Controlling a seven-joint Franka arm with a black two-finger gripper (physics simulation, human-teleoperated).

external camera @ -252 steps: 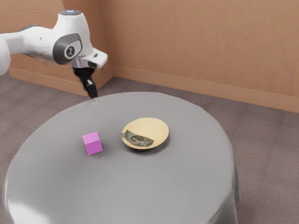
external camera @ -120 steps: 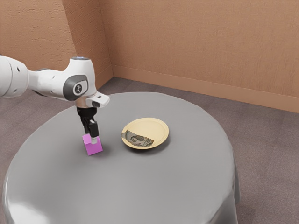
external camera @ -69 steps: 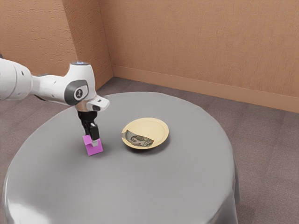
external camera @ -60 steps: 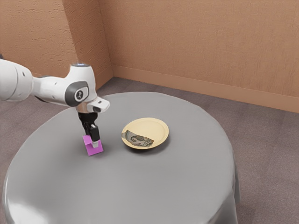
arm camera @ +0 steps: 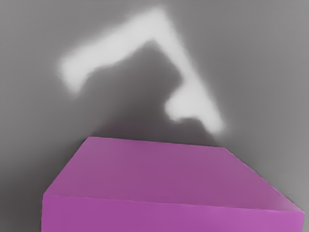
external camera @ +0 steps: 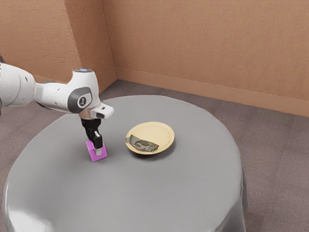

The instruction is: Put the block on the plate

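Observation:
The black gripper point(external camera: 96, 146) is down at the pink-purple block point(external camera: 98, 156) in the exterior view, overlapping its upper part. Its far side is hidden, so its hold on the block cannot be made out. The block rests on the grey table, on the exterior view's left of the plate. In the wrist view the block point(arm camera: 159, 176) lies large and close under the hand. A pale yellow plate point(external camera: 162, 135) stands apart from the block, with a dark printed patch on its near left part.
The round table point(external camera: 145, 193) has a grey glossy cover and curves down at its edges. Light reflections and a shadow lie on its surface beside the block in the wrist view. A brown wall point(external camera: 207, 43) stands behind, beyond the floor.
From above the table's far edge, my gripper has come down to the block, sinking slightly lower in the last half second. The block's outline has shifted very slightly; the plate is where it was.

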